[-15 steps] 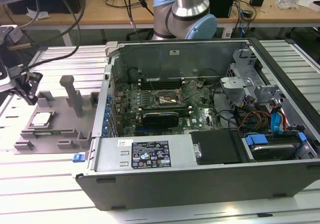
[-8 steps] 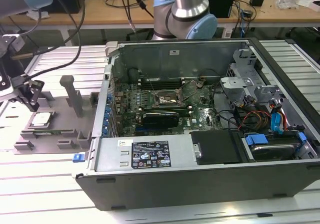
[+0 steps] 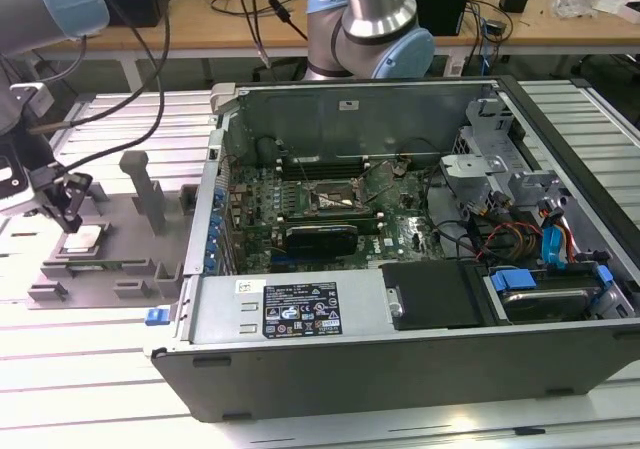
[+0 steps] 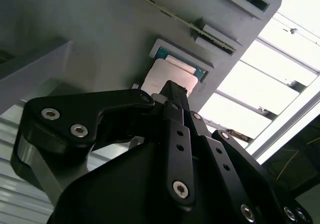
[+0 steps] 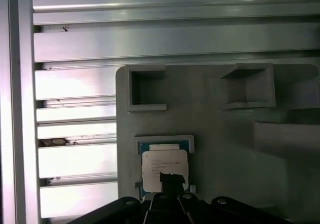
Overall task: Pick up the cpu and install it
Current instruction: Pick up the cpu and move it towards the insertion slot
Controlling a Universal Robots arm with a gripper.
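table: ribbed metal slats, plenty of bare room along the front and off to the exterior view's left

pc case: lying open side up on the table, long near wall closest to the camera, walls standing up all round the inside

tray: grey, flat on the table just beside the case on the exterior view's left, 1 end nearly at the case wall

post: 1 tall grey block standing on the tray toward the case side, apart from the chip

cpu: in the first wrist view it lies flat in a shallow square recess of the tray, silver top up, a thin green strip peeking out past 1 side

edges: that recess sits just inside 1 tray edge, with bare table slats right beyond it

frames: 2 open square frames on the tray, clear of the recess, flat tray between

pincer: hanging right over the cpu, tips look pressed together into 1 narrow point, gripping nothing; can't tell if the point actually touches the silver top

socket: dark square frame mid-board inside the case, well apart from the cpu, case wall in between

arm base: behind the case's far wall
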